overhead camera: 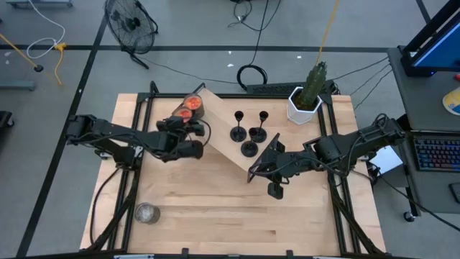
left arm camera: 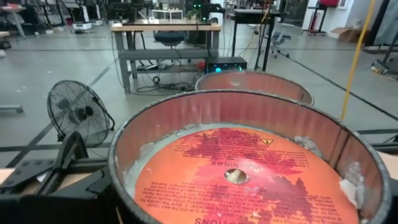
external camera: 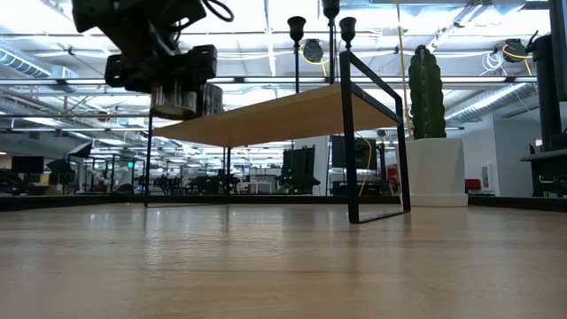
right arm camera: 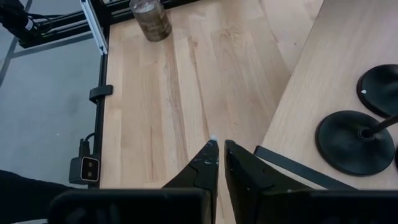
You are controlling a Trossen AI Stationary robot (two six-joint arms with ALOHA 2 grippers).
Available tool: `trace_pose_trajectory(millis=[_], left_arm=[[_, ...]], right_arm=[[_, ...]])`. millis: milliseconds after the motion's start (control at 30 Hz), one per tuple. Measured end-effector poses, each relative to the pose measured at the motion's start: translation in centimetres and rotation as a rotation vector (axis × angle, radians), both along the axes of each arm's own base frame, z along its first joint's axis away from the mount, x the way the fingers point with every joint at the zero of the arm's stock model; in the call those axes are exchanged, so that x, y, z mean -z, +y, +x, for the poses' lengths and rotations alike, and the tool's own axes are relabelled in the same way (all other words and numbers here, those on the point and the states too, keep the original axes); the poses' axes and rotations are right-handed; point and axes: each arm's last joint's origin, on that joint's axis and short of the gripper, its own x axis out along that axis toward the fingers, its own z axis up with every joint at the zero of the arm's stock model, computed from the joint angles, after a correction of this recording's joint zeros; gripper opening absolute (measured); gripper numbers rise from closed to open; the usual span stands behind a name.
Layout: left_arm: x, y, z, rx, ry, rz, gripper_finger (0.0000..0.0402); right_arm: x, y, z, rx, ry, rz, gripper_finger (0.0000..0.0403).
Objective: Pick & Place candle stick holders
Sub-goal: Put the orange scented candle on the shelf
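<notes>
Three holders [overhead camera: 249, 140] stand in a tight cluster on the shelf [overhead camera: 221, 155], just toward 12 o'clock from the middle of the table [overhead camera: 237, 223]. Your right claw [overhead camera: 274, 191] hangs at 5 o'clock from them, off the shelf edge, its tips pressed together and empty. Spread them before you move in. The nearest holder [overhead camera: 249, 149] looks the easiest pick. Come at it from 5 o'clock, level with its stem, so the tips pass above the flat base and below the cup. Close on the stem, not the base; it is thin and will likely tip if nudged. The other two bases sit just beside it, so lift straight up. Your left claw [overhead camera: 188, 133] sits at 9 o'clock, with an orange jar [left arm camera: 242, 174] right against it; it grips the jar. Keep it parked.
</notes>
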Motion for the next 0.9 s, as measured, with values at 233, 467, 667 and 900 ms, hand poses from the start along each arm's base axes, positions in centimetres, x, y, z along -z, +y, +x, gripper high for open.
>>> trace_pose_trajectory(millis=[233, 467, 667, 900], left_arm=[[0.1, 1.5, 0.3, -0.035, 0.005, -0.026, 0.035], [0.8, 2.3, 1.0, -0.055, 0.017, -0.034, 0.035], [1.0, 2.9, 1.0, -0.082, 0.022, -0.03, 0.035], [1.4, 3.7, 1.2, -0.113, 0.021, -0.027, 0.035]], right_arm=[[0.0, 0.0, 0.0, 0.0, 0.006, -0.002, 0.0018], [0.1, 0.0, -0.1, -0.004, 0.007, -0.007, 0.0018], [0.1, 0.0, 0.0, -0.006, 0.007, -0.008, 0.0018], [0.1, 0.0, 0.0, -0.006, 0.007, -0.008, 0.0018]])
